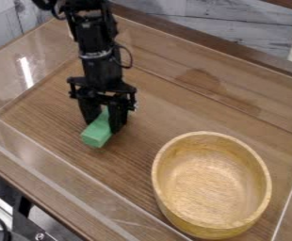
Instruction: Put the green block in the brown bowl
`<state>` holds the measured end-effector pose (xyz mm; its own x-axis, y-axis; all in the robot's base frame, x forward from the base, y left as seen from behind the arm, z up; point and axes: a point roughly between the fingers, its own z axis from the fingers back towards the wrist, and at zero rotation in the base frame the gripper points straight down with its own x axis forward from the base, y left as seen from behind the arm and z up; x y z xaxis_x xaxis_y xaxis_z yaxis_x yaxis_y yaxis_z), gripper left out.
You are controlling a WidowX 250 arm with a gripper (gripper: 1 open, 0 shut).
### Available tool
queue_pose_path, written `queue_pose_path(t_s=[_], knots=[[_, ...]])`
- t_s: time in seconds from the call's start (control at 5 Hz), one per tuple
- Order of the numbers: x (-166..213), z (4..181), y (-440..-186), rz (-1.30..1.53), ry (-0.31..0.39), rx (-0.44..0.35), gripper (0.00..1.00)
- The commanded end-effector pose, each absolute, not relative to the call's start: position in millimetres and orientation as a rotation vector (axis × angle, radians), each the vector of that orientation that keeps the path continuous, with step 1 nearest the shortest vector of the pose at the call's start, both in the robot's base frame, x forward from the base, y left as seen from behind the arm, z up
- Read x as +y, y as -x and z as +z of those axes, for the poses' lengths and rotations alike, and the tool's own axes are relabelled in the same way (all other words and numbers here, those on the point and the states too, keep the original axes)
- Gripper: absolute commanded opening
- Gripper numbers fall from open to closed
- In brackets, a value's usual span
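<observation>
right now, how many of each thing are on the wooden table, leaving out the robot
green block: 1
light-brown bowl: 1
total: 2

I can read no text, label, brand, number or sign on my camera view.
</observation>
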<state>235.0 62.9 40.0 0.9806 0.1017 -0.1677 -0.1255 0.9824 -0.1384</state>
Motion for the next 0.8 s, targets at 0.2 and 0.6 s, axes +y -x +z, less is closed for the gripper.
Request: queue_pose_path(t_s=[0.2,0.6], knots=[[47.7,107.0,-243.2,0.071,0.148,0.12,0.0],[-17.0,203.8,-243.9,0.005,0.159,0.061,0.0]])
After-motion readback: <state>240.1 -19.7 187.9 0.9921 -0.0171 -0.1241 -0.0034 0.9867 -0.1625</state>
